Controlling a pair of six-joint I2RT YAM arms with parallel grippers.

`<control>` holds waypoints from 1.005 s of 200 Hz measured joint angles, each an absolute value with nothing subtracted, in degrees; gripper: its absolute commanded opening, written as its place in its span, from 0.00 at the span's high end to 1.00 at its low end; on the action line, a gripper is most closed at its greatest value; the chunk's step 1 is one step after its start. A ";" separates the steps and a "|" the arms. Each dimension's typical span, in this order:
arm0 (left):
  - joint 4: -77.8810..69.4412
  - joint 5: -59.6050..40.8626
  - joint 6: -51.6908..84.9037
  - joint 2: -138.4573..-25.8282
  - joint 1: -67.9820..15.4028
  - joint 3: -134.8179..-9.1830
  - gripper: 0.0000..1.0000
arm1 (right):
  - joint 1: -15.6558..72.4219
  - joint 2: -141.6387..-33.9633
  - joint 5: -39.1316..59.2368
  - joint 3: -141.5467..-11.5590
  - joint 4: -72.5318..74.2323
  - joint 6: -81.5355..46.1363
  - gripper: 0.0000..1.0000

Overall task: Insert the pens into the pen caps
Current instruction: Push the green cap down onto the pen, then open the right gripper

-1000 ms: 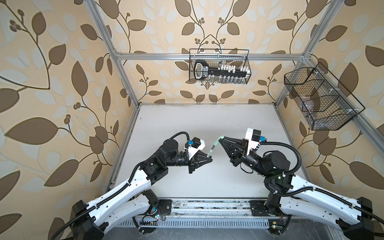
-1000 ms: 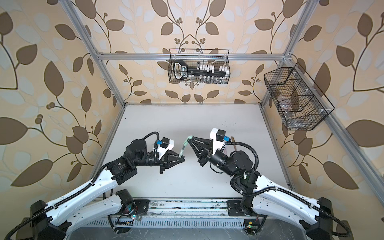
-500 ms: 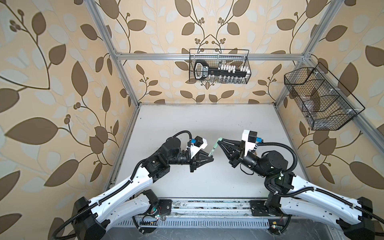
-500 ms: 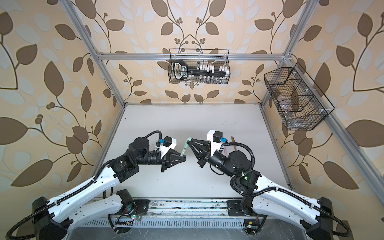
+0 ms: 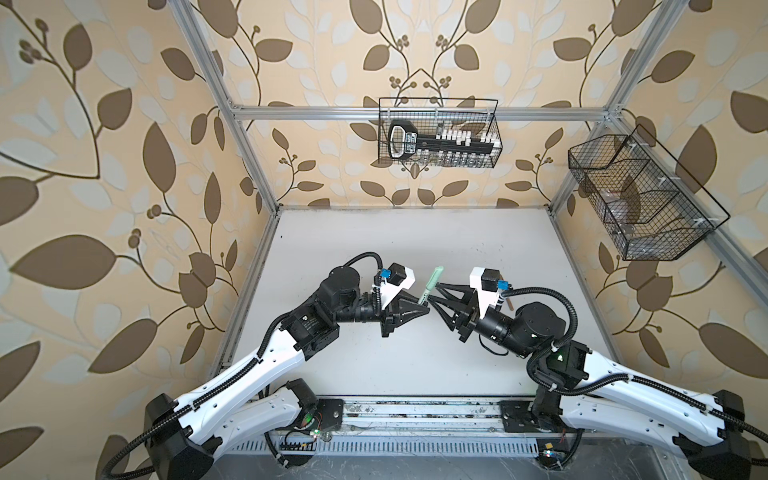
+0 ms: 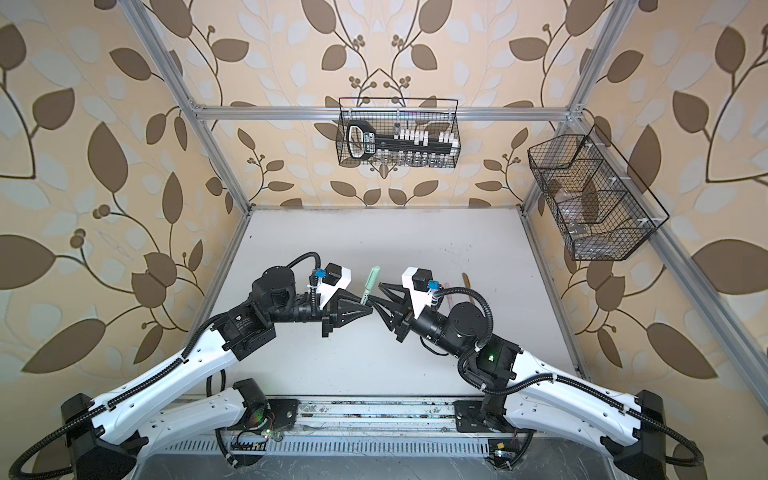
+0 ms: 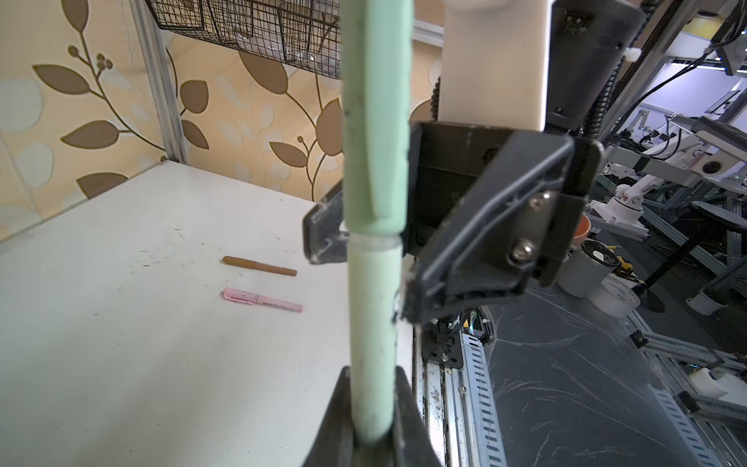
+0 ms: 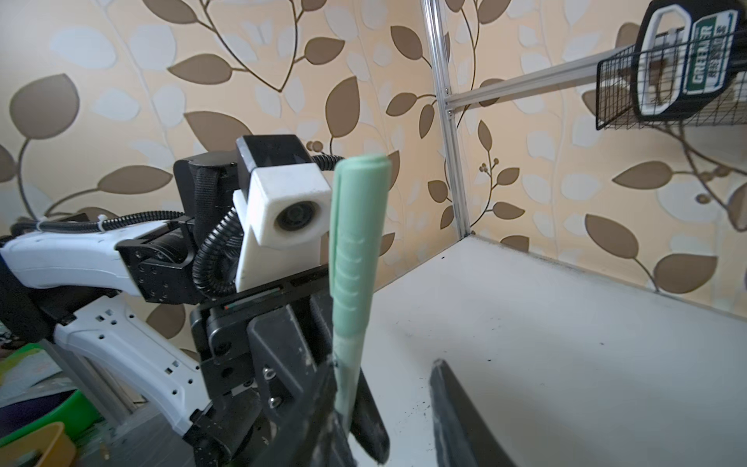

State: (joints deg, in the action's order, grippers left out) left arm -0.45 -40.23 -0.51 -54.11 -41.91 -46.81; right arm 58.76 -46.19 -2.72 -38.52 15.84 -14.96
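Since a second earlier the two arms had closed the gap between them, and the right tool (image 5: 433, 300) had let its jaws part. We saw them stand on either side of the green pen (image 5: 431, 285) with nothing in their hold; one finger (image 8: 456, 412) was plainly clear of it. The left tool (image 5: 425, 309) was clamped tight on the lower barrel, so it alone carried the pen in the air over the front middle of the tabletop (image 7: 121, 323).

We judged that the green cap (image 7: 376, 121) was seated, its edge meeting the barrel at a narrow pale ring, and that the release marked this step as done. The brown pen (image 7: 258, 267) and the pink pen (image 7: 262, 300) lay side by side on the tabletop, apart from each other, and both looked capped, so we took little to remain.

The green pen's long axis stood steep, close to upright in both wrist views. In both top views it leaned toward the back wall, capped end uppermost and bare end down in the left tool
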 measured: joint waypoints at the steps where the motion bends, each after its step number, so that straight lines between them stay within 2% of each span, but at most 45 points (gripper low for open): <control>1: -0.40 -40.23 -0.51 -54.15 -41.91 -46.83 1.00 | 58.63 -46.19 -2.59 -38.57 15.62 -15.09 0.40; 19: 0.45 -40.05 -0.54 -54.94 -41.91 -46.96 1.00 | 55.92 -46.06 2.55 -39.48 13.78 -15.92 0.38; 49: 1.98 -40.10 -0.54 -55.53 -41.91 -47.18 1.00 | 43.92 -46.15 15.00 -40.16 13.61 -21.56 0.34; 70: 2.17 -40.12 -0.49 -55.57 -41.91 -47.18 1.00 | 39.18 -47.62 21.74 -41.04 13.91 -24.05 0.33; 121: 2.44 -40.14 -0.30 -55.88 -41.91 -47.18 1.00 | 38.50 -52.60 31.44 -46.11 14.74 -24.88 0.33; 162: 2.44 -40.27 0.08 -56.58 -41.91 -47.18 1.00 | 38.44 -53.23 33.30 -46.63 15.40 -24.93 0.33; 201: 2.79 -40.34 0.08 -57.63 -41.91 -47.18 1.00 | 37.67 -54.26 33.93 -47.77 16.27 -25.89 0.40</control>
